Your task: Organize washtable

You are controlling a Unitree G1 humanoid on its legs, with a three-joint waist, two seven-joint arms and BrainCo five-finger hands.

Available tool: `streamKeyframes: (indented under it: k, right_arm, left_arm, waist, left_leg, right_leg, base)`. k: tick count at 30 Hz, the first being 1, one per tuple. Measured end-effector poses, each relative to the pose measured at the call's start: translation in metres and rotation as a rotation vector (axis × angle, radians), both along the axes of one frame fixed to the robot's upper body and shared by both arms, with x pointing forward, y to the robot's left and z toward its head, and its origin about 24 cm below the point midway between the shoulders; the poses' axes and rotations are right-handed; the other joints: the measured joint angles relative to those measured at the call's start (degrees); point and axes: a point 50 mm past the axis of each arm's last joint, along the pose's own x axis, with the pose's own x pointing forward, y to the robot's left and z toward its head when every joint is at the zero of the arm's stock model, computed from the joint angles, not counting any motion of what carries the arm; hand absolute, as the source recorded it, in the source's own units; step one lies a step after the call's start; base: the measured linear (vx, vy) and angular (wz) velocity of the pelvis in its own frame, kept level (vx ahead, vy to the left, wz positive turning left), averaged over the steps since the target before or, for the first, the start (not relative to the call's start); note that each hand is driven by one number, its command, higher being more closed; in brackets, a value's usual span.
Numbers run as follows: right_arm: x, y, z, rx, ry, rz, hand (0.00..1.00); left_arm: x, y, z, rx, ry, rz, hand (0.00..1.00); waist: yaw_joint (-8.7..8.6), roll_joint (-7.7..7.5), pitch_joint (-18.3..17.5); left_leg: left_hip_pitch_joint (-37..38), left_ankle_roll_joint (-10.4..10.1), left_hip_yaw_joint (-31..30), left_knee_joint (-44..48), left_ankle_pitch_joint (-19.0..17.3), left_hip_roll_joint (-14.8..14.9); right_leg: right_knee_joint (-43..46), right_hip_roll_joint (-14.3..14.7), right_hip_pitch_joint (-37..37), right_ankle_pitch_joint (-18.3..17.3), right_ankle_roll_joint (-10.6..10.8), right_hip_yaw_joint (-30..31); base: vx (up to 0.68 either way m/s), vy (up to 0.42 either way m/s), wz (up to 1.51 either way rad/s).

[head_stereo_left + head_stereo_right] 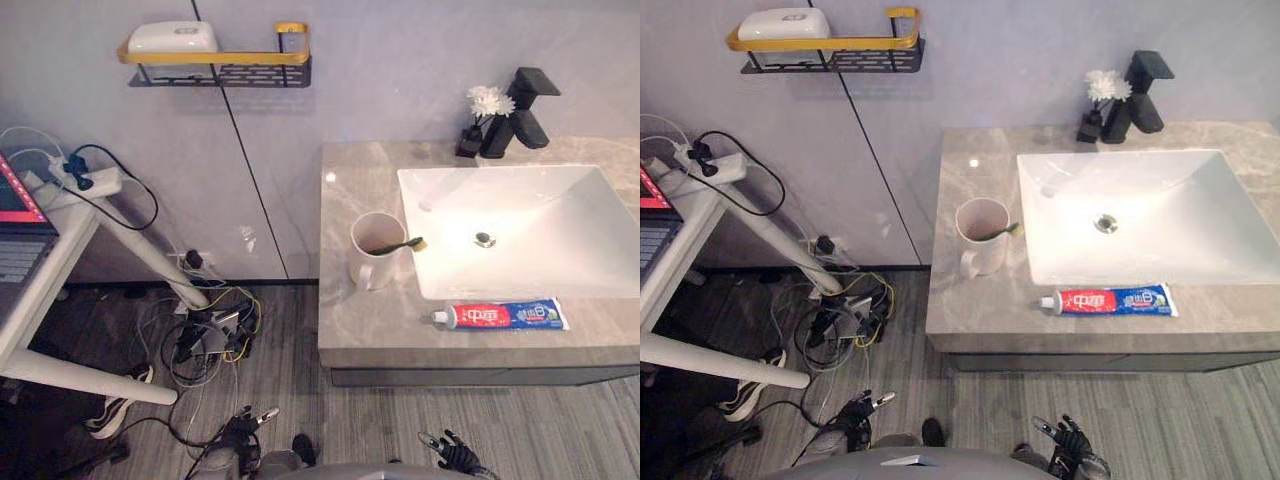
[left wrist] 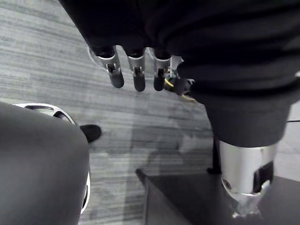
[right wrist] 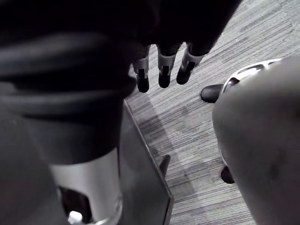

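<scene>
A white basin (image 1: 520, 225) is sunk in the grey stone desk (image 1: 365, 335). Just left of the basin stands a pale mug (image 1: 372, 255), with a toothbrush (image 1: 405, 244) across its rim. A toothpaste tube (image 1: 503, 316) lies in front of the basin, and a black faucet (image 1: 522, 112) stands behind it. The left hand (image 2: 137, 75) and right hand (image 3: 164, 75) hang over the floor (image 2: 56, 56), well short of the basin, with fingers straight, loosely spread and holding nothing.

A mock bathroom corner in a lab: washbasin (image 1: 520, 225), faucet (image 1: 520, 110), tangled floor cables (image 1: 205, 330).
</scene>
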Motion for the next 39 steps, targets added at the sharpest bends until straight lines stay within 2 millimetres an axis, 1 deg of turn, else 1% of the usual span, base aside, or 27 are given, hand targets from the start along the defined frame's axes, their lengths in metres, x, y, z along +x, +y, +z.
streamKeyframes:
  k: [2,4,5,7,8,9,10,12,13,14,16,17,18,19,20,21,22,24,28,32,34,39]
  right_arm:
    - [0.001,-0.002,0.000,-0.001,-0.004,-0.013,0.00]
    - [0.000,-0.003,0.001,-0.001,-0.006,-0.016,0.00]
    - [0.004,-0.004,0.002,-0.009,-0.019,-0.008,0.00]
    - [0.006,-0.004,0.002,-0.010,-0.025,-0.005,0.00]
    - [0.007,-0.003,0.002,-0.006,-0.027,-0.004,0.00]
    - [0.006,0.000,0.001,0.002,-0.022,-0.003,0.00]
    - [0.004,-0.001,0.001,0.003,-0.019,-0.002,0.00]
    - [0.003,-0.004,0.002,-0.001,-0.019,0.000,0.00]
    - [0.003,-0.005,0.002,-0.005,-0.021,0.000,0.00]
    - [0.003,-0.007,0.002,-0.008,-0.018,-0.002,0.00]
    - [-0.004,-0.011,0.002,-0.018,-0.004,-0.009,0.00]
    - [-0.005,-0.013,0.002,-0.020,-0.001,-0.012,0.00]
    - [-0.007,-0.013,0.002,-0.020,0.003,-0.017,0.00]
    - [-0.007,-0.013,0.002,-0.017,0.004,-0.011,0.00]
    - [-0.005,-0.011,0.002,-0.012,0.001,0.001,0.00]
    - [-0.003,-0.007,0.001,-0.007,0.000,0.029,0.00]
    - [-0.003,-0.003,0.000,0.003,0.001,0.046,0.00]
    - [-0.002,0.002,0.000,0.016,-0.001,0.068,0.00]
    - [0.001,0.006,0.000,0.018,-0.003,0.111,0.00]
    - [0.000,0.008,-0.001,0.017,0.003,0.139,0.00]
    - [0.001,0.008,0.000,0.014,0.004,0.153,0.00]
    - [0.001,0.008,0.000,0.013,0.004,0.153,0.00]
  left_arm:
    - [0.001,-0.003,0.000,0.001,0.000,-0.025,0.00]
    - [0.001,-0.005,0.000,-0.002,-0.001,-0.042,0.00]
    - [0.003,-0.009,0.000,-0.002,-0.006,-0.071,0.00]
    - [0.003,-0.008,0.000,0.002,-0.006,-0.077,0.00]
    - [0.003,-0.004,0.001,0.011,-0.005,-0.078,0.00]
    - [0.003,0.001,0.001,0.025,-0.004,-0.079,0.00]
    - [0.002,0.002,0.001,0.026,0.000,-0.078,0.00]
    - [0.004,0.001,0.002,0.022,-0.005,-0.074,0.00]
    - [0.005,0.000,0.002,0.019,-0.006,-0.071,0.00]
    - [0.005,0.000,0.002,0.018,-0.006,-0.072,0.00]
    - [0.004,-0.002,0.001,0.011,-0.002,-0.074,0.00]
    - [0.003,-0.003,0.001,0.010,0.000,-0.077,0.00]
    - [0.003,-0.003,0.001,0.011,0.001,-0.083,0.00]
    - [0.002,-0.001,0.001,0.013,0.003,-0.081,0.00]
    - [0.002,0.000,0.001,0.013,0.001,-0.072,0.00]
    - [0.003,0.003,0.001,0.017,-0.001,-0.061,0.00]
    - [0.003,0.004,0.002,0.021,-0.003,-0.058,0.00]
    - [0.003,0.005,0.002,0.022,-0.003,-0.055,0.00]
    - [0.002,0.005,0.002,0.023,-0.001,-0.055,0.00]
    - [0.001,0.003,0.001,0.022,0.006,-0.072,0.00]
    - [0.003,-0.002,0.001,0.017,0.004,-0.101,0.00]
    - [0.004,-0.006,0.000,0.021,0.004,-0.130,0.00]
  waist:
    - [0.04,0.12,-0.04]
    - [-0.08,0.18,0.14]
    - [-0.29,0.46,1.37]
    - [-0.60,-0.24,1.82]
    - [-1.05,-1.10,2.25]
    - [-1.75,-2.14,2.46]
    - [-1.98,-2.20,2.46]
    - [-1.88,-1.79,2.68]
    - [-1.84,-1.13,3.03]
    - [-1.89,-0.92,3.04]
    - [-1.78,0.18,2.36]
    - [-1.78,0.50,2.11]
    - [-1.54,0.70,1.64]
    - [-1.21,0.46,1.04]
    - [-0.98,0.24,0.87]
    - [-0.12,-0.39,0.48]
    - [0.19,-1.19,-0.13]
    - [0.29,-1.75,-0.38]
    - [0.32,-1.93,-0.55]
    - [0.15,-2.16,-0.88]
    - [0.13,-2.17,-0.92]
    - [0.10,-2.07,-0.95]
  left_leg:
    - [1.32,0.01,0.72,-0.28,-0.02,0.37]
    - [3.10,0.04,1.46,-0.28,-0.08,0.83]
    - [5.13,0.14,1.87,-0.15,-0.50,1.51]
    - [6.18,0.13,2.34,0.03,-1.50,1.39]
    - [6.72,0.05,2.29,0.70,-3.21,1.02]
    - [6.88,0.03,1.50,1.22,-3.29,0.37]
    - [6.84,0.04,1.06,1.31,-3.30,0.30]
    - [6.01,0.06,0.33,1.35,-3.28,0.52]
    - [5.46,0.11,0.06,1.31,-3.24,0.71]
    - [4.75,0.22,-0.22,1.43,-3.16,0.75]
    - [3.39,0.22,-1.09,1.27,-2.70,0.95]
    - [3.04,0.08,-1.18,1.13,-2.52,1.16]
    - [2.55,-0.06,-1.10,0.90,-2.06,1.41]
    - [1.78,-0.13,-0.75,0.82,-1.76,1.58]
    - [1.54,-0.18,-0.40,0.80,-1.71,1.62]
    - [1.04,-0.30,0.46,1.00,-1.61,1.67]
    - [0.28,-0.38,1.12,1.45,-1.56,1.67]
    - [-0.08,-0.78,1.45,1.64,-1.31,1.69]
    - [0.98,-1.60,2.78,1.83,-0.75,2.90]
    - [2.40,-2.37,2.93,1.53,0.08,4.26]
    - [2.07,-2.25,2.90,1.17,0.96,4.49]
    - [2.12,-1.33,2.70,-1.15,2.49,3.76]
  right_leg:
    - [3.06,-0.36,-0.33,-0.74,-0.08,1.05]
    - [11.35,-1.40,-2.85,-3.05,-0.28,2.01]
    - [24.60,-2.81,-7.69,-3.96,-0.11,3.97]
    - [33.08,-4.12,-11.37,-3.92,-0.10,5.88]
    - [39.32,-5.28,-14.04,-3.86,-0.01,8.25]
    - [41.64,-6.05,-14.82,-3.84,0.00,9.44]
    - [41.53,-6.17,-14.55,-3.82,0.03,9.46]
    - [39.83,-6.16,-14.08,-3.69,0.16,8.90]
    - [38.77,-6.07,-13.74,-3.72,0.10,8.55]
    - [37.98,-5.91,-13.55,-3.80,-0.03,8.59]
    - [32.78,-4.18,-12.25,-3.97,-0.21,9.29]
    - [30.60,-3.59,-11.57,-3.97,-0.21,9.45]
    - [25.94,-2.69,-9.80,-4.01,-0.14,9.38]
    - [21.48,-1.92,-8.30,-4.03,-0.10,9.41]
    - [19.31,-1.65,-7.45,-4.05,-0.07,9.42]
    - [15.60,-1.28,-6.40,-4.06,-0.05,9.42]
    - [12.29,-0.99,-5.67,-4.07,-0.02,9.40]
    - [8.82,-0.60,-4.36,-4.05,-0.01,9.42]
    - [6.72,0.73,-3.05,-3.98,-0.06,10.46]
    - [5.79,2.36,-2.05,-2.98,-1.09,11.12]
    - [4.38,2.80,-1.98,-1.82,-1.33,11.15]
    - [2.66,2.60,-2.15,-0.73,-0.70,10.92]
  base:
    - [0.11,-0.036,-0.22]
    - [0.05,-0.009,-0.30]
    - [0.01,0.037,-0.23]
    - [0.00,0.038,-0.11]
    - [-0.01,0.011,0.14]
    - [-0.02,0.008,0.24]
    - [-0.02,0.010,0.29]
    - [-0.02,0.033,0.16]
    - [-0.02,0.032,0.12]
    - [-0.03,0.040,0.20]
    - [-0.01,0.026,0.18]
    - [0.02,0.000,0.04]
    - [0.02,-0.020,-0.05]
    - [0.02,-0.035,-0.13]
    - [-0.01,-0.059,-0.28]
    - [-0.03,-0.071,-0.35]
    - [-0.05,-0.076,-0.31]
    - [-0.07,-0.069,-0.14]
    - [-0.10,-0.079,-0.21]
    - [-0.11,-0.047,-0.12]
    - [-0.12,0.010,-0.04]
    - [-0.08,0.053,0.03]
